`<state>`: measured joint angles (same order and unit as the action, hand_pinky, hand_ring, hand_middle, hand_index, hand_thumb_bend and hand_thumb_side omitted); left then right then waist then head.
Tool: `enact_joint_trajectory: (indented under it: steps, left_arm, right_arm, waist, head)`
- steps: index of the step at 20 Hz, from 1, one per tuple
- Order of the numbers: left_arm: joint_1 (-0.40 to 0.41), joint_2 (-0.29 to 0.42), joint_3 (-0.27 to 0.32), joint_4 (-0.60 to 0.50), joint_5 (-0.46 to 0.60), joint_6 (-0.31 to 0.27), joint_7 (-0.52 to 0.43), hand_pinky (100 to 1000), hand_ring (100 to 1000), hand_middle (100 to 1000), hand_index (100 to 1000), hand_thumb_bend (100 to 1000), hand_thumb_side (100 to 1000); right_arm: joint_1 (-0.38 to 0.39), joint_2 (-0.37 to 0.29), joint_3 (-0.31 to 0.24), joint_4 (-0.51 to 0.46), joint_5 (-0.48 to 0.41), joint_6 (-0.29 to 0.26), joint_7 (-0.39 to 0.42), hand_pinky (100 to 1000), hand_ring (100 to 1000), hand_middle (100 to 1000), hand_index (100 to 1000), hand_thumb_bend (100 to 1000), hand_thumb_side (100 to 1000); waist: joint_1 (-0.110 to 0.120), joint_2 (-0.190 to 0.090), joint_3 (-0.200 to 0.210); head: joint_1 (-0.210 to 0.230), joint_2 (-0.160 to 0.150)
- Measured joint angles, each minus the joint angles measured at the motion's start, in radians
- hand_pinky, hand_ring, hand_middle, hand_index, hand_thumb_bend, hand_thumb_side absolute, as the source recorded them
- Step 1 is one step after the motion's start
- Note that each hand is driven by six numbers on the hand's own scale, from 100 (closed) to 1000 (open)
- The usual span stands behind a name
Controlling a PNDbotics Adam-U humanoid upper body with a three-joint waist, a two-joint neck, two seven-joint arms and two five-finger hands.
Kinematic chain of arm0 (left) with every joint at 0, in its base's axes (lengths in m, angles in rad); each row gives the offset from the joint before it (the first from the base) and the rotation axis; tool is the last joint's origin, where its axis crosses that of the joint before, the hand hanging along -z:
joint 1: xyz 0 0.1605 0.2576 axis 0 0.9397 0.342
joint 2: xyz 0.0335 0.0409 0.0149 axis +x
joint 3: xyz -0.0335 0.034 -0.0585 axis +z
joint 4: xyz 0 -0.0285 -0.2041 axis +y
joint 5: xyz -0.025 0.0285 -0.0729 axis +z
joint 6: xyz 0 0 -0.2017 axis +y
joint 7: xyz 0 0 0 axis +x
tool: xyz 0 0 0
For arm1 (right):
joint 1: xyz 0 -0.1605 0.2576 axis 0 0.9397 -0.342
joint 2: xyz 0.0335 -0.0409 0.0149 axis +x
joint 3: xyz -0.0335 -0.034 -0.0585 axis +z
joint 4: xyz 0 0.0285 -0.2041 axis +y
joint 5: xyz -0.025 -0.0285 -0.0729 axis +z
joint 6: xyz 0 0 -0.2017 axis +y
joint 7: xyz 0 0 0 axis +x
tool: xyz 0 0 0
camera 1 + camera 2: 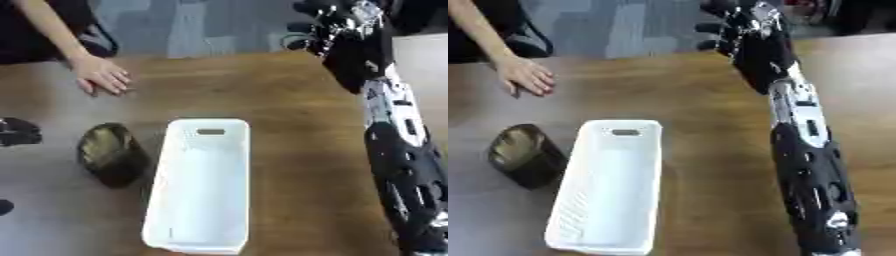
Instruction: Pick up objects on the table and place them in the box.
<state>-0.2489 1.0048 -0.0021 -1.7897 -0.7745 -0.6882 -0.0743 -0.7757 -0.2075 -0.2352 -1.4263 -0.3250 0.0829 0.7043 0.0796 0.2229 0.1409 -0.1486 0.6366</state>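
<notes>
Right robot hand (pixel 732 30) open, grasping nothing, beyond white box (pixel 610 185) (left robot hand (pixel 17 131) unclear, left-eye-only)

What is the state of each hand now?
Left hand: only a dark part shows at the left edge; cannot be told.
Right hand: raised beyond the table's far edge, fingers open, holding nothing.

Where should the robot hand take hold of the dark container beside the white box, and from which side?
Probably around its dark side wall, coming from above and from its left. The dark container stands upright with its open mouth up, and the white box stands close on its right, leaving little room there. The right robot hand is far away.
</notes>
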Motion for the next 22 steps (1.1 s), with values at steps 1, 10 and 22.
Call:
enact_joint_trajectory:
  steps: [1,10,22]
  left_arm:
    - [0.000,0.000,0.000,0.000,0.000,0.001,0.003,100,115,811,923,411,327]
    - [-0.021,-0.010,-0.007,0.021,0.005,0.029,-0.005,100,100,802,923,404,353]
    - [-0.231,-0.099,-0.103,0.185,-0.017,-0.005,-0.077,100,100,797,914,439,387]
  right_arm:
    - [0.000,0.002,0.000,0.000,0.000,0.001,0.000,721,830,910,923,100,1000]
    - [0.008,0.008,0.002,-0.012,-0.001,0.006,-0.001,721,829,910,923,100,1000]
    - [0.017,0.040,0.021,-0.025,0.004,0.023,0.011,721,828,909,922,100,1000]
  waist:
    - [0.001,0.000,0.000]
    - [0.004,-0.005,-0.007]
    - [0.018,-0.007,-0.051]
  head:
    - [0.000,0.000]
    - [0.000,-0.008]
    - [0.002,-0.038]
